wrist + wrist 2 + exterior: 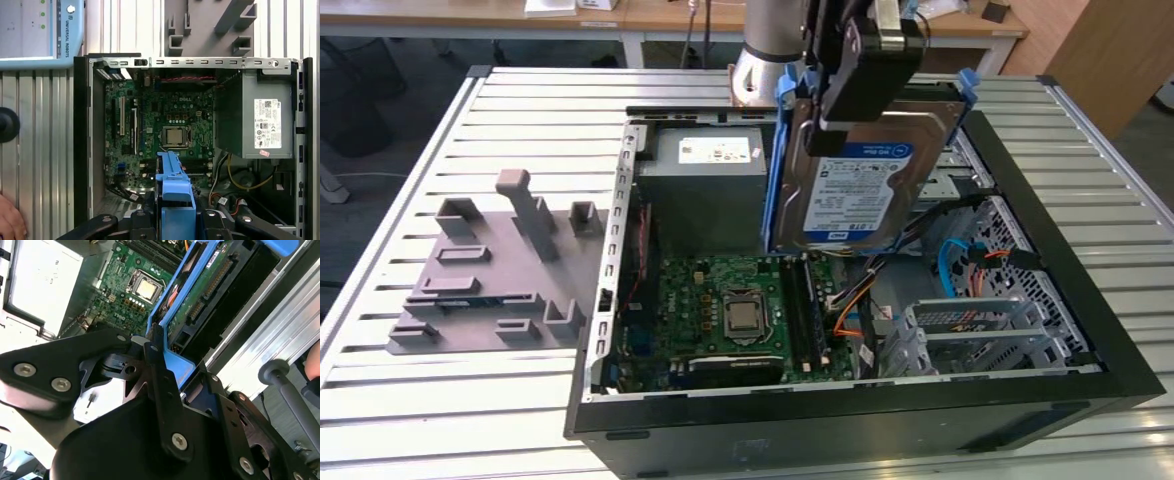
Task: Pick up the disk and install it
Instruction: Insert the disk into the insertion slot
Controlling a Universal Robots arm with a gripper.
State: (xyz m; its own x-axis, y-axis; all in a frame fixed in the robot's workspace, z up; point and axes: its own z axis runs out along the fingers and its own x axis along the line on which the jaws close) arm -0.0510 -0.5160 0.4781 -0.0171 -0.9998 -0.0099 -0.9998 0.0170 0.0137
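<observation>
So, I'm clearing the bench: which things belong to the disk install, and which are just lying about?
Job: disk, gripped by the tool; open computer case.
Lying about: grey plastic fixture beside the case; a person's hand.

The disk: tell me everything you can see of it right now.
The disk is a flat silver-grey metal drive with a blue-and-white label and blue plastic side rails. It hangs on edge, slightly tilted, above the open computer case, near the grey power-supply box. The second wrist view shows its green circuit-board underside. The gripper is clamped on its upper blue rail; nothing else appears to touch it.
</observation>
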